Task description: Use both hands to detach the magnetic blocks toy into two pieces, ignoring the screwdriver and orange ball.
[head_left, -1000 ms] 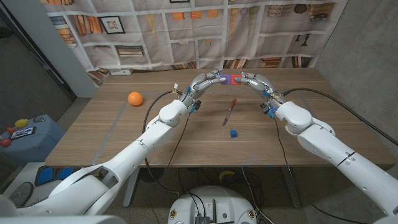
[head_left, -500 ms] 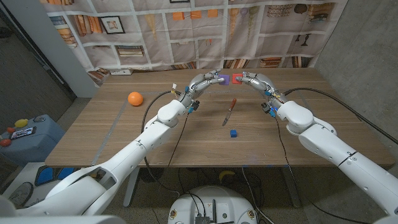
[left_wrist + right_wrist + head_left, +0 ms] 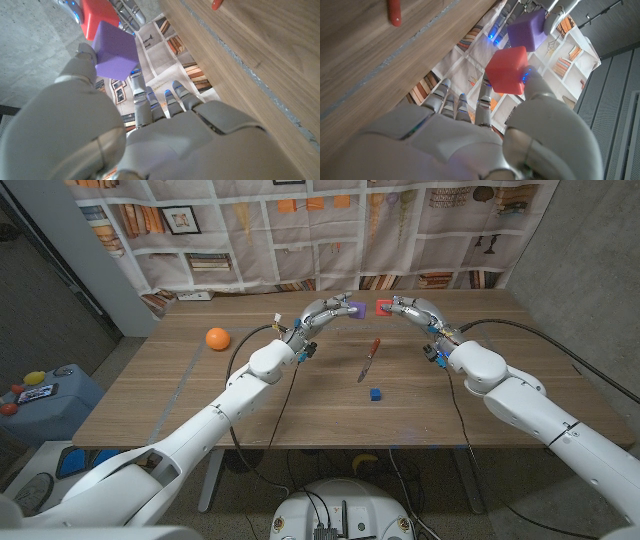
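The toy is in two pieces, held above the far middle of the table. My left hand (image 3: 325, 310) pinches the purple block (image 3: 355, 307), seen close up as the purple block (image 3: 116, 50). My right hand (image 3: 408, 307) pinches the red block (image 3: 383, 307), which shows large as the red block (image 3: 506, 70). A small gap separates the two blocks. The red block (image 3: 97, 15) sits just beyond the purple one in the left wrist view, and the purple block (image 3: 526, 29) lies just past the red one in the right wrist view.
A red-handled screwdriver (image 3: 369, 360) lies mid-table under the hands. A small blue block (image 3: 375, 394) sits nearer the front. The orange ball (image 3: 218, 338) rests at the left. A bookshelf-print curtain (image 3: 300, 230) hangs behind the wooden table (image 3: 300, 410).
The purple and red blocks were joined one second ago; now they are apart. My left hand drew the purple block left and my right hand drew the red block right.
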Robot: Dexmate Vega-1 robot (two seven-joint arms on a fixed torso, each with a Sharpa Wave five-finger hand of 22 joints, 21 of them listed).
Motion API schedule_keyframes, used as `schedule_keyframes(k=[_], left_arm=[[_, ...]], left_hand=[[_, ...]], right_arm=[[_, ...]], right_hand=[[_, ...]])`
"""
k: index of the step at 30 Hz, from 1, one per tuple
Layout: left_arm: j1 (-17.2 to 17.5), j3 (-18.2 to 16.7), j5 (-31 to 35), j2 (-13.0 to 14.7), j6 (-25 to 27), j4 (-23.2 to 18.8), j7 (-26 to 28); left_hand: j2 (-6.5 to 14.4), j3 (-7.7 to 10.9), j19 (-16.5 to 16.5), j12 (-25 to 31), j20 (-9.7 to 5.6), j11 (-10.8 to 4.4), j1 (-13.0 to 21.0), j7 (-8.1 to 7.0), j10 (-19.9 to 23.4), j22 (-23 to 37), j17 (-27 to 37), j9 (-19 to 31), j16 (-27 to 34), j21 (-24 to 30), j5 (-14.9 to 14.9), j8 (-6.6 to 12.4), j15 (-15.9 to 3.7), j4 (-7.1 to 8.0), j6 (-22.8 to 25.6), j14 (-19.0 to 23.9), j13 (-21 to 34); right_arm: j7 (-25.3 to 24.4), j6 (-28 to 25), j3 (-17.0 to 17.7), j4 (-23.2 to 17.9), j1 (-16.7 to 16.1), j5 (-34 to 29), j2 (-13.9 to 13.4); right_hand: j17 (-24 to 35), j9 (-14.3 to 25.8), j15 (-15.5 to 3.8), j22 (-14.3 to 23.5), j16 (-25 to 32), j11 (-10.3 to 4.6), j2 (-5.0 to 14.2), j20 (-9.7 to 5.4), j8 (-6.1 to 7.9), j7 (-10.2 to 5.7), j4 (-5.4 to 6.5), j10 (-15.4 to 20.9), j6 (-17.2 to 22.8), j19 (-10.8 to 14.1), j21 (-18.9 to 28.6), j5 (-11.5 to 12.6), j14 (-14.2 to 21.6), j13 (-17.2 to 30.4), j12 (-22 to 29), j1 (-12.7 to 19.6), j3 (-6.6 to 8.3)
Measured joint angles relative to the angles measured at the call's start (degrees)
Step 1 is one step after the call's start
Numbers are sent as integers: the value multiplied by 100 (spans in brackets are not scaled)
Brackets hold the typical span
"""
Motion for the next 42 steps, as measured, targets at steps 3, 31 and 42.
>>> schedule_keyframes(k=[3, 31, 42], left_arm=[[17, -2, 80, 90, 127, -100, 43], [62, -77, 669, 891, 1112, -1033, 259], [42, -162, 767, 1189, 1431, -1373, 223]], left_hand=[[-7, 0, 0, 0, 0, 29, 7, 0, -30, 0, 0, 0, 0, 0, 0, 0, 0, 0, 0, 0, 0], [20, -27, 0, 0, 0, 29, 84, -20, -30, 0, 0, 0, 0, 0, 27, 0, 0, -4, -20, 0, 0], [26, -39, 32, 0, 31, 29, 78, -51, -30, 0, 0, 0, 0, 0, 27, 0, 0, -7, -51, 0, 0]], right_arm=[[-18, -64, 1, -45, 7, -52, -61], [-114, -763, -41, -300, 92, -464, -456], [-160, -1008, -50, -379, 116, -551, -522]], right_hand=[[9, -36, 0, 0, 0, 0, -11, -22, 15, 0, -17, 0, 0, 22, 0, 0, 0, 0, 0, 11, -15], [26, -115, 0, 0, 0, -41, 92, -62, -28, -42, -39, 41, -43, 62, 0, 16, 0, 1, -84, 271, -39], [54, -145, -41, 0, 0, -41, 92, -61, -18, -52, -31, 41, -53, 61, 0, 14, 41, 2, -84, 271, -63]])
